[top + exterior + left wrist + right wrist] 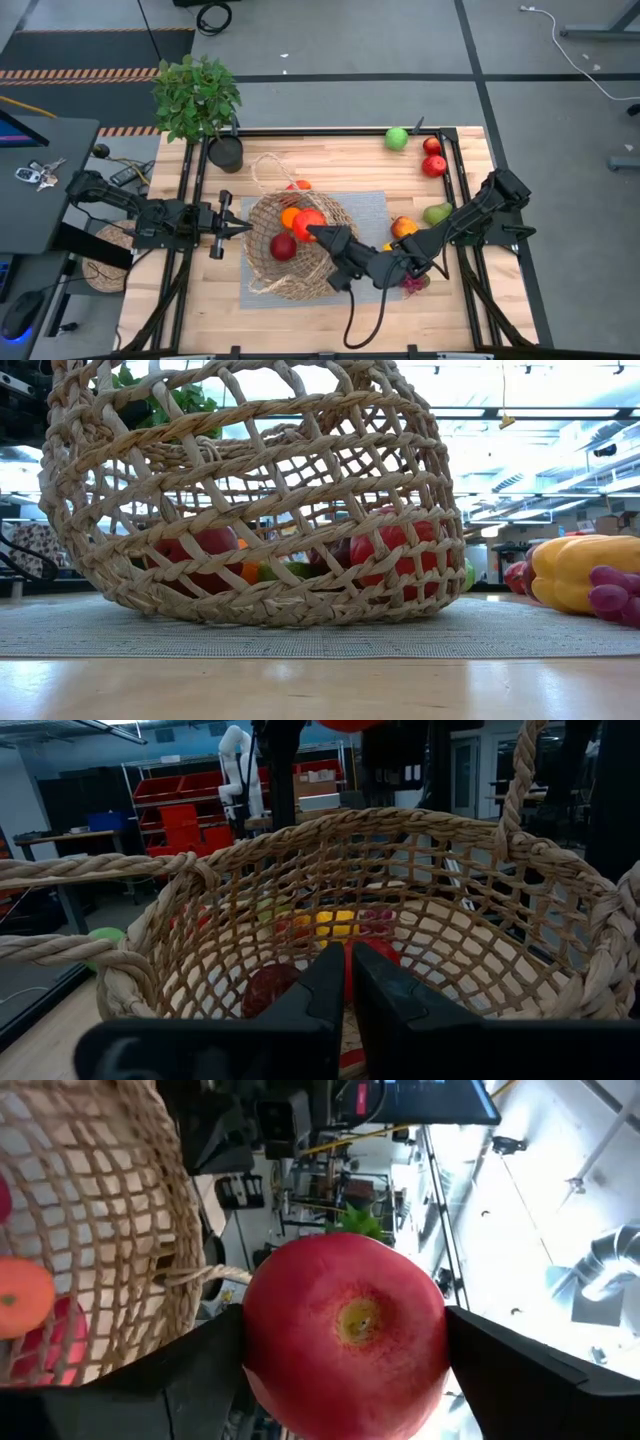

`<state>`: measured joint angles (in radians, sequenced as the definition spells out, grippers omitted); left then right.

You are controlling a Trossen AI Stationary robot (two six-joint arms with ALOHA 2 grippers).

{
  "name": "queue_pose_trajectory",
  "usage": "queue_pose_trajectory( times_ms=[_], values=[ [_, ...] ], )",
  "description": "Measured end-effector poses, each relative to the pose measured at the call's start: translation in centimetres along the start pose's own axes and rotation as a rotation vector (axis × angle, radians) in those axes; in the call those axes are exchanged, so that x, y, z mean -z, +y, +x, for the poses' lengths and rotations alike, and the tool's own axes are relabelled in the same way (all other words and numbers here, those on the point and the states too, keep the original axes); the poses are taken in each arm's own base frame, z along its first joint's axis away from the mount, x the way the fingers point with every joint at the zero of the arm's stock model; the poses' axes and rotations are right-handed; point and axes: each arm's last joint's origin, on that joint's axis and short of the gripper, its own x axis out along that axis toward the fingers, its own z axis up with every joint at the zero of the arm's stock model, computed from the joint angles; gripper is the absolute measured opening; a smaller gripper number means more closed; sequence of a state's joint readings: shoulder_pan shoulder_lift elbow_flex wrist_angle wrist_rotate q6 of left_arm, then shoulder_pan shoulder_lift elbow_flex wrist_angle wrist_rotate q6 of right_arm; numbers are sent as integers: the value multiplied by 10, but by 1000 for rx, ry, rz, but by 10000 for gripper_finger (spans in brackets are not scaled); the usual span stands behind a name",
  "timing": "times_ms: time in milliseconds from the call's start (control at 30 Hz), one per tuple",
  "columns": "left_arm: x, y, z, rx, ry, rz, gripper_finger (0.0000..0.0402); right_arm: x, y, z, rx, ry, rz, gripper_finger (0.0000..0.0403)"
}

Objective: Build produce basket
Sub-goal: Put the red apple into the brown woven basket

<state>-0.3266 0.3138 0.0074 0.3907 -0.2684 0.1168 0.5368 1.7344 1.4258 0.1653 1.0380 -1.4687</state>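
The wicker basket (300, 282) (250, 510) (450, 900) stands tilted on a grey mat (372, 208) at the table's middle. Inside it lie an orange (290, 216) and a red apple (283, 247). My right gripper (310, 229) (345, 1350) reaches in from the right and is shut on another red apple (308, 221), level over the basket's mouth. My left gripper (243, 228) (348, 985) is shut and points level over the basket's left rim. More produce lies at the right: a green apple (397, 138), two red apples (433, 160), a pear (437, 213), a yellow piece (572, 570) and grapes (612, 600). My right gripper pinches the red apple's two opposite sides (262, 1355) between its two fingers (190, 1380). The fingers come level from the table's right. The apple is lifted clear above the basket's mouth, one dimpled end (358, 1320) facing back along the fingers. My left gripper's shut fingers (320, 990) reach over the basket's near rim. The gripper's own body hides the rim there, so I cannot tell whether they touch it.
A potted plant (197, 98) stands at the table's far left corner. An orange piece (300, 185) lies just beyond the basket, by its looped handle (265, 172). A flat woven disc (100, 258) lies off the table's left edge. Dark rails (462, 180) run along both sides.
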Motion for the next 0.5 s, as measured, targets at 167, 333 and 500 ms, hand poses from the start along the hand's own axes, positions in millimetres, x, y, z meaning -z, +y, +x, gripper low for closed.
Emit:
queue_pose_trajectory(
  times_ms=[167, 333, 500],
  values=[
    [0, 0, 0, 0, 1, 0, 32, -2, 0, 0, -13, -67, 135, 332],
    [0, 0, 0, 0, 0, 0, 36, 1, 3, 7, -50, -119, 270, 332],
    [0, 0, 0, 0, 0, 0, 30, 1, 4, 9, -87, -181, 381, 332]
  ],
)
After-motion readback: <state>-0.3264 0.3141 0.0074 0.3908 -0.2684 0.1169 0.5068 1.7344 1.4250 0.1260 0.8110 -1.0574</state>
